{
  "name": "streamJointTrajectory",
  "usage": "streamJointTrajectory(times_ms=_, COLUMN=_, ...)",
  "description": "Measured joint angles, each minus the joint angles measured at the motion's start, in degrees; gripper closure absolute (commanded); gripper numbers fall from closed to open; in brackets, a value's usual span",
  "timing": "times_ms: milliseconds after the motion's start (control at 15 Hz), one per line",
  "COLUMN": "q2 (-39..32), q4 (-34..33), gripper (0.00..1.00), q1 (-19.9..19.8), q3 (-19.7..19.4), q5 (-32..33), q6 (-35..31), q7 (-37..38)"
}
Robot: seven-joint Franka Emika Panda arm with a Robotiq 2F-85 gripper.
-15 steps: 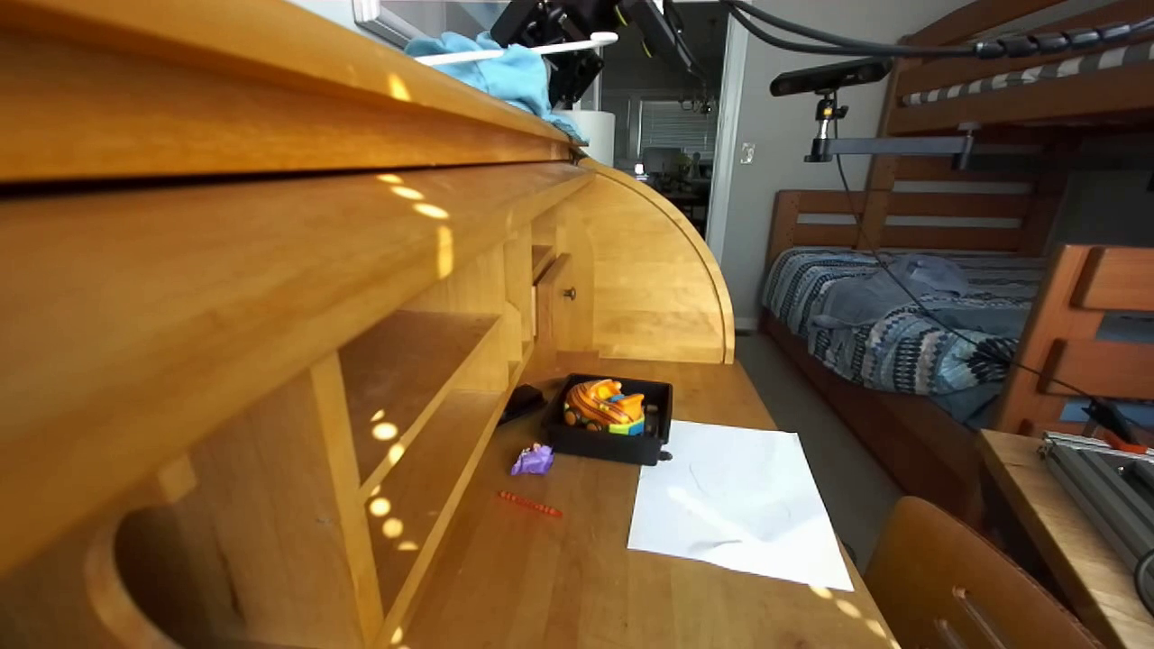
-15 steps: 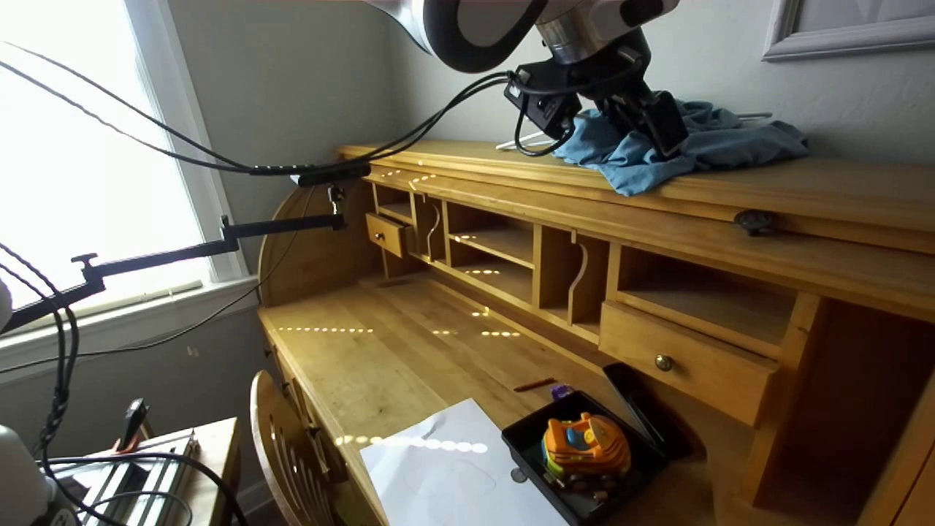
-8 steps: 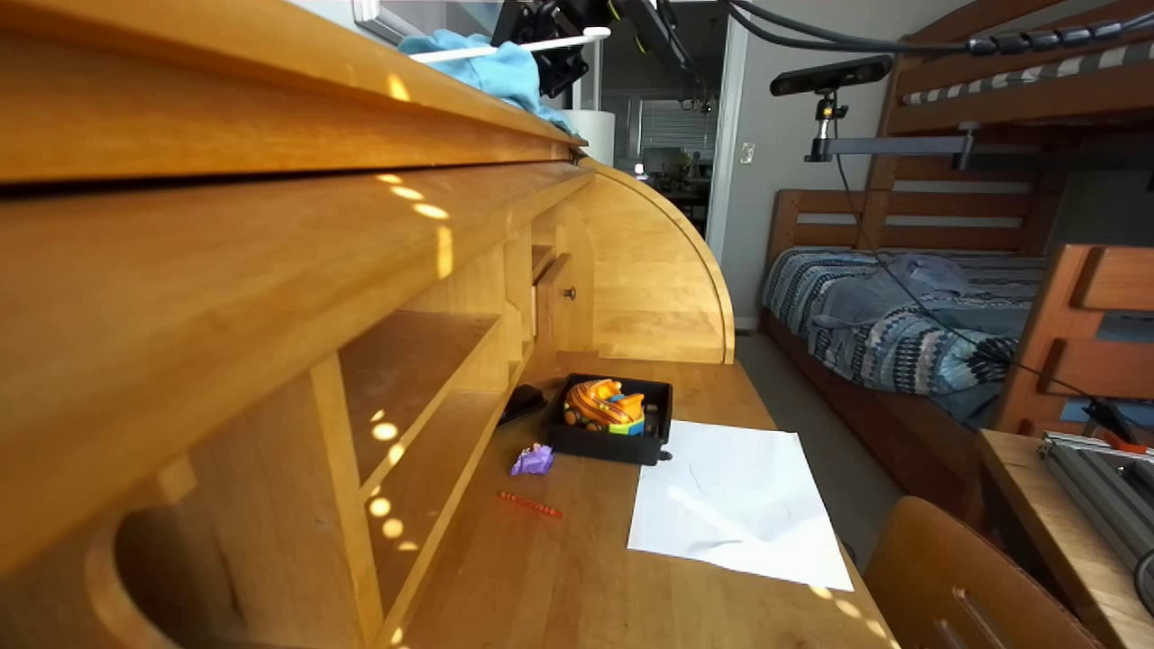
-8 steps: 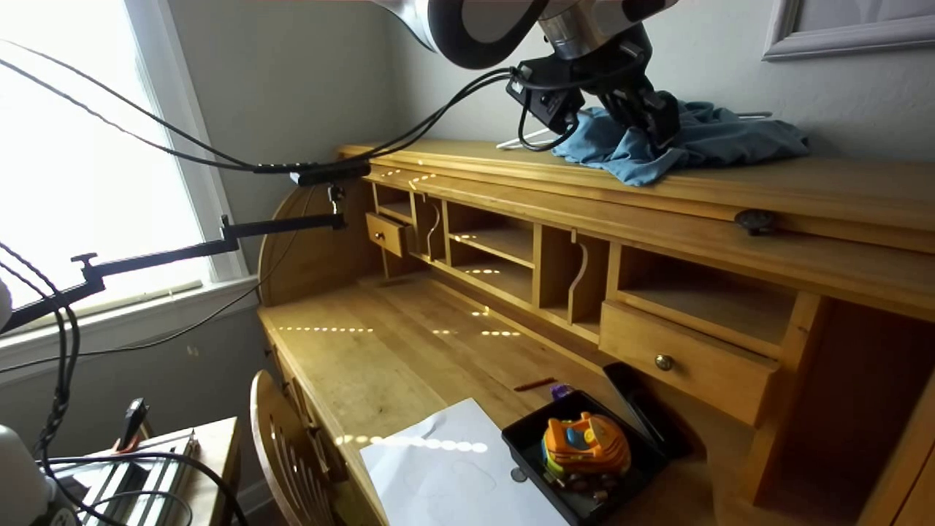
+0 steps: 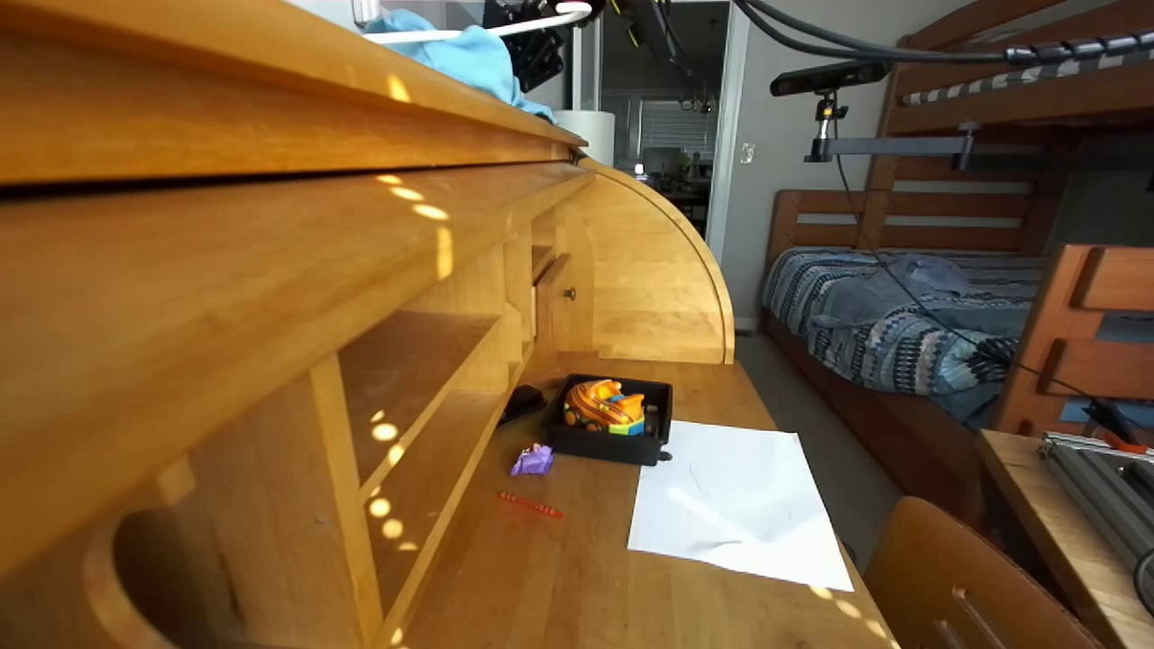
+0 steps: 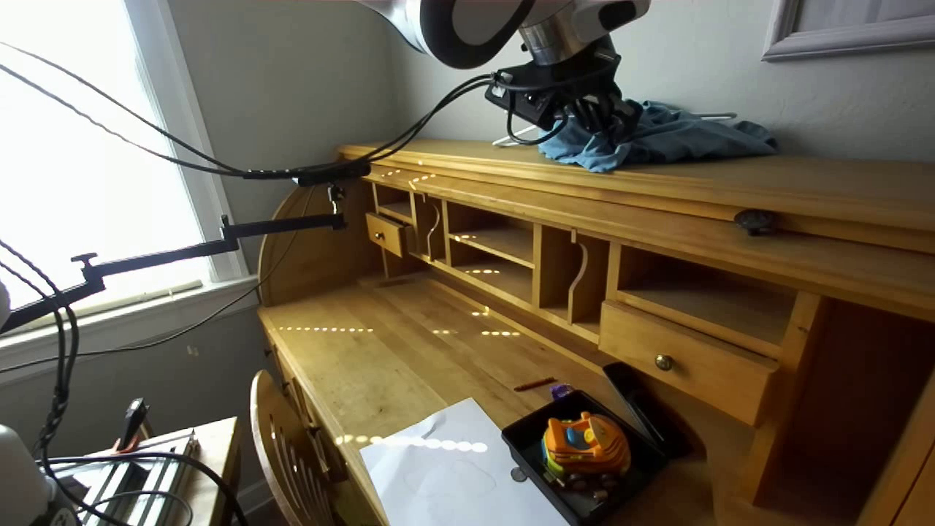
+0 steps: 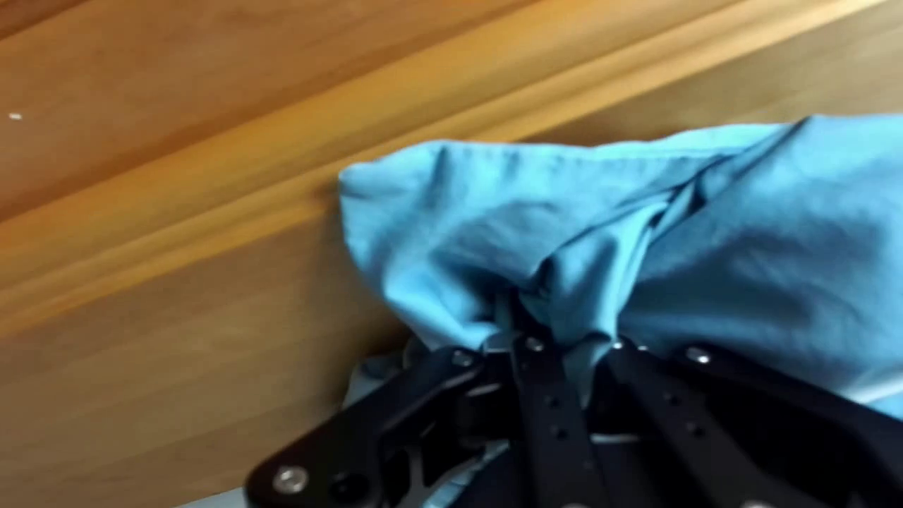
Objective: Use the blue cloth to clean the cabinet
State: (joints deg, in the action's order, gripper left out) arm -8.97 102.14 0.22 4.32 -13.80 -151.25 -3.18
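Note:
The blue cloth (image 7: pixel 748 282) lies bunched on top of the wooden cabinet (image 6: pixel 825 183), close to its front edge. In the wrist view my gripper (image 7: pixel 547 346) is shut on a fold of the cloth, which puckers up between the fingers; the fingertips are partly buried in the fabric. An exterior view shows the gripper (image 6: pixel 613 124) low over the cabinet top, tilted, with cloth around and behind it. In an exterior view the cloth (image 5: pixel 460 59) shows partly behind a white hanger-like rod.
The white rod (image 5: pixel 532 25) lies along the cloth on the cabinet top. A black knob (image 6: pixel 754 221) sticks out of the cabinet's front edge. Below, the desk holds a black tray (image 6: pixel 526 427) with an orange toy (image 6: pixel 588 444), and white paper (image 6: pixel 453 467). Cables (image 6: pixel 438 109) hang from the arm.
The gripper has gone from open to shut, gathering cloth. Arm, cloth and white rod have shifted along the cabinet top, leftward in both exterior views, and the cloth's hanging corner has drawn up.

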Motion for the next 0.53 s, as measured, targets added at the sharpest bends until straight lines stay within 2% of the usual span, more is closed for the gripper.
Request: streamJointTrajectory(times_ms=533, q2=1.5, q4=0.0, gripper=0.98, q1=5.5, q3=6.8, q5=0.0, q6=5.8, q7=-8.0)
